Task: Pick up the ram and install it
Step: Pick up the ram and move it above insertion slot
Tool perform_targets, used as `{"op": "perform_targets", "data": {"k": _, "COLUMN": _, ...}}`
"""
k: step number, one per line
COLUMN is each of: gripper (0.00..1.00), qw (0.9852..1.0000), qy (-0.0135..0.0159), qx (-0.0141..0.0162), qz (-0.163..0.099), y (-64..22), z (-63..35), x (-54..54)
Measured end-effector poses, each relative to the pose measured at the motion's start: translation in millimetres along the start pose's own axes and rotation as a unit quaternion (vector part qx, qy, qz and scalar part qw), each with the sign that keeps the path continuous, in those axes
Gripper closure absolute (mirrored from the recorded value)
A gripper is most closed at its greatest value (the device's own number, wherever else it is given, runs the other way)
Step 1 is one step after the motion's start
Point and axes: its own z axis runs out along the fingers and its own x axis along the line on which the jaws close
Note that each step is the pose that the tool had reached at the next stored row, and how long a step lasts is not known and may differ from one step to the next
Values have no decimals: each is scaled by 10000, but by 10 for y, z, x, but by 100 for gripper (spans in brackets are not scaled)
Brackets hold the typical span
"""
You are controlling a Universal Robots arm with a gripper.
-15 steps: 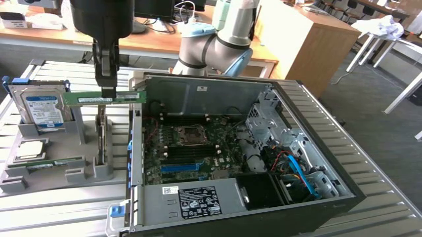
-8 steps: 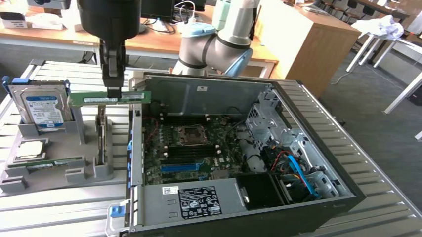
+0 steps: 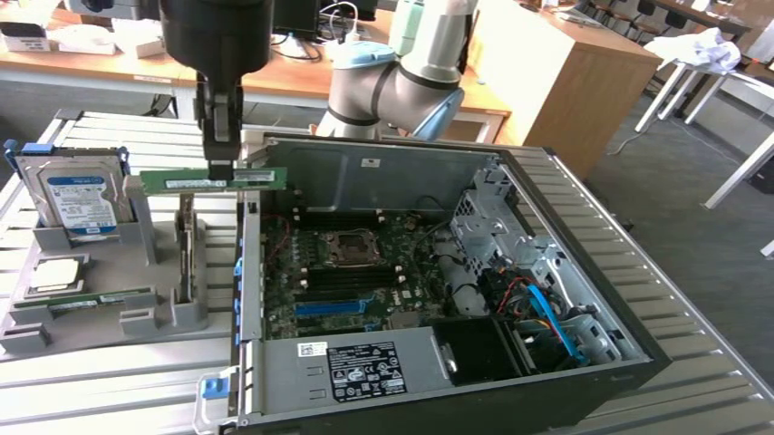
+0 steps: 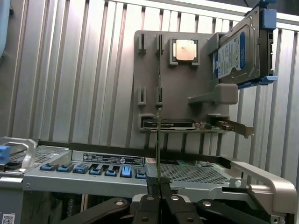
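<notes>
Hand (image 3: 219, 170) clamped on ram (image 3: 260, 178), stick level, over computer case (image 3: 362, 172) edge.

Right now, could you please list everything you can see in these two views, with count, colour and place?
ram: two, green, one held level in the air by the case's rim, one in the holder, exterior view's left
hard drive: one, silver with blue-white label, upright in the holder
processor chip: one, silvery, flat in the holder
expansion card: one, dark, on edge in the holder
holder: one, grey, on the table beside the case
computer case: one, black, open, mid-table
motherboard: one, dark green, inside the case
power supply: one, silver, inside the case's near edge
table: one, grey slatted metal
arm: one, grey and light blue, behind the case
hand: one, black, shut on the ram
</notes>
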Motion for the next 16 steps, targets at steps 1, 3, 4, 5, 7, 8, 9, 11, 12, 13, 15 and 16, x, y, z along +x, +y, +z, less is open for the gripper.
{"op": "perform_targets", "data": {"k": 1, "gripper": 88, "qw": 10000, "qy": 0, "qx": 0, "qz": 0, "y": -15, "z": 0, "x": 1}}
{"op": "perform_targets", "data": {"k": 3, "gripper": 88, "qw": 10000, "qy": 0, "qx": 0, "qz": 0, "y": -47, "z": -2, "x": 4}}
{"op": "perform_targets", "data": {"k": 4, "gripper": 88, "qw": 10000, "qy": 0, "qx": 0, "qz": 0, "y": -62, "z": -2, "x": 6}}
{"op": "perform_targets", "data": {"k": 5, "gripper": 88, "qw": 10000, "qy": 0, "qx": 0, "qz": 0, "y": -78, "z": -3, "x": 7}}
{"op": "perform_targets", "data": {"k": 7, "gripper": 88, "qw": 10000, "qy": 0, "qx": 0, "qz": 0, "y": -107, "z": -3, "x": 10}}
{"op": "perform_targets", "data": {"k": 8, "gripper": 88, "qw": 10000, "qy": 0, "qx": 0, "qz": 0, "y": -120, "z": -4, "x": 11}}
{"op": "perform_targets", "data": {"k": 9, "gripper": 88, "qw": 10000, "qy": 0, "qx": 0, "qz": -1, "y": -132, "z": -4, "x": 12}}
{"op": "perform_targets", "data": {"k": 11, "gripper": 88, "qw": 10000, "qy": 0, "qx": 0, "qz": 0, "y": -157, "z": -6, "x": 14}}
{"op": "perform_targets", "data": {"k": 12, "gripper": 88, "qw": 10000, "qy": 0, "qx": 0, "qz": 0, "y": -170, "z": -6, "x": 15}}
{"op": "perform_targets", "data": {"k": 13, "gripper": 88, "qw": 10000, "qy": 0, "qx": 0, "qz": 0, "y": -182, "z": -6, "x": 17}}
{"op": "perform_targets", "data": {"k": 15, "gripper": 88, "qw": 10000, "qy": 0, "qx": 0, "qz": 0, "y": -203, "z": -7, "x": 19}}
{"op": "perform_targets", "data": {"k": 16, "gripper": 88, "qw": 10000, "qy": 0, "qx": 0, "qz": 0, "y": -214, "z": -7, "x": 19}}
